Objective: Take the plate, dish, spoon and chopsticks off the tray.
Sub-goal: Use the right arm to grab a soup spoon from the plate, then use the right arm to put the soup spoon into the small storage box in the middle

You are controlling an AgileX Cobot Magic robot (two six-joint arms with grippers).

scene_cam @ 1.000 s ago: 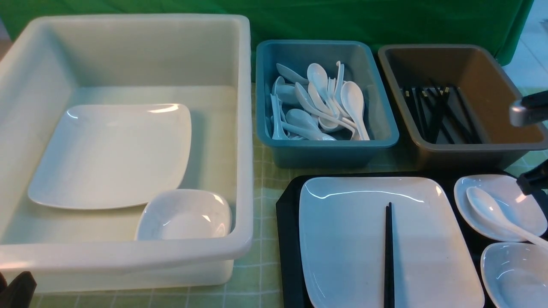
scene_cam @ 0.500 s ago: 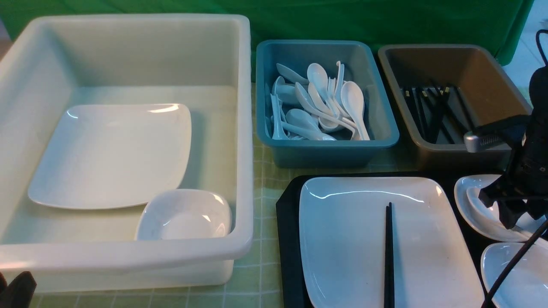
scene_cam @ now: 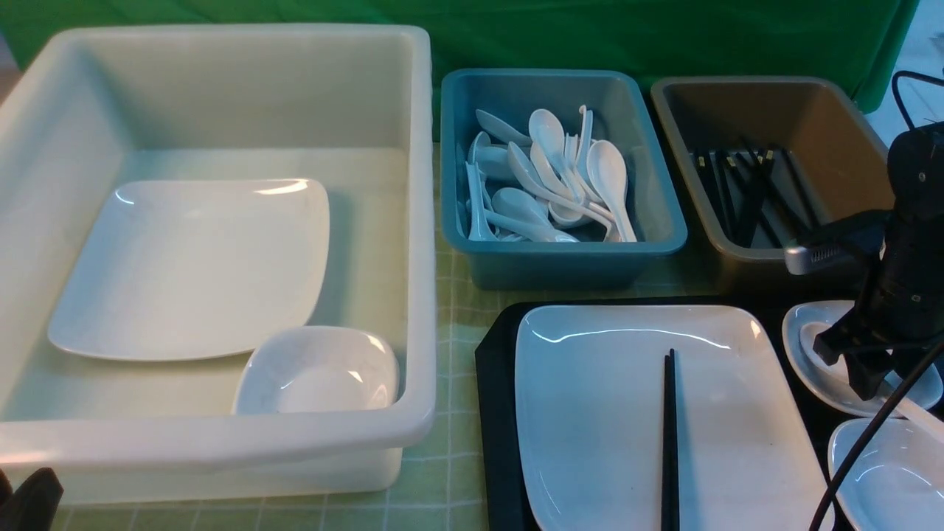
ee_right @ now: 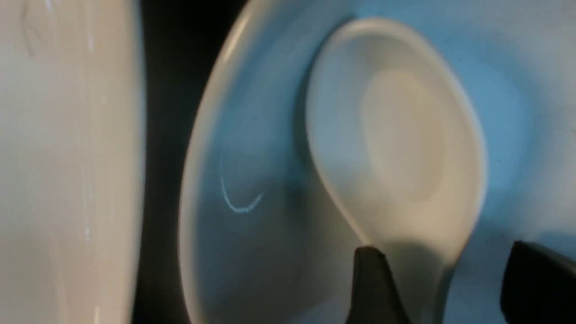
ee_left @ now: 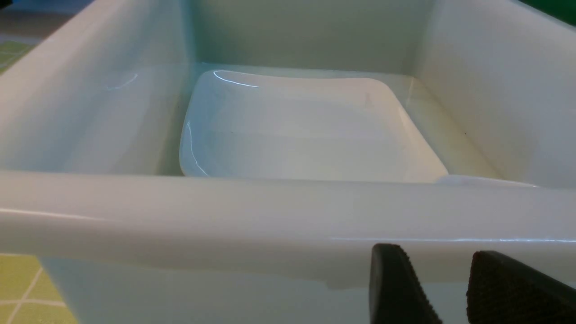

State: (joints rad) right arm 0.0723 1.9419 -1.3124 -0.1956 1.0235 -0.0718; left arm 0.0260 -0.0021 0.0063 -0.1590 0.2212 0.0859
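**Right pincer (scene_cam: 844, 365) drops over the spoon (scene_cam: 810, 333)**

Since a second ago the right pincer has swung in from the right edge of the front view. It has come down over the dish (scene_cam: 795, 352) at middle right, with its jaws now spread wide and holding nothing.

The step in hand looks like the spoon pick. In the right wrist view the fingertips (ee_right: 373, 288) stand either side of the spot where the spoon's bowl narrows into the handle. Blur hides whether they touch it.

The next move probably calls for closing squarely on that thick neck, lifting it clear of the dish rim, and carrying it up and left to the teal bin (scene_cam: 568, 258) of spoons. The glaze looks slippery, so an off-centre pinch could let it twist.

The spoon is glossy white with a deep, empty oval bowl. It lies in the dish on the tray (scene_cam: 498, 413), with its handle running toward the lower right.

The plate (scene_cam: 590, 413) and chopsticks (scene_cam: 670, 442) wait on the tray at lower centre. The left pincer (ee_left: 450, 292) sits part open and empty by the tub (ee_left: 270, 211).
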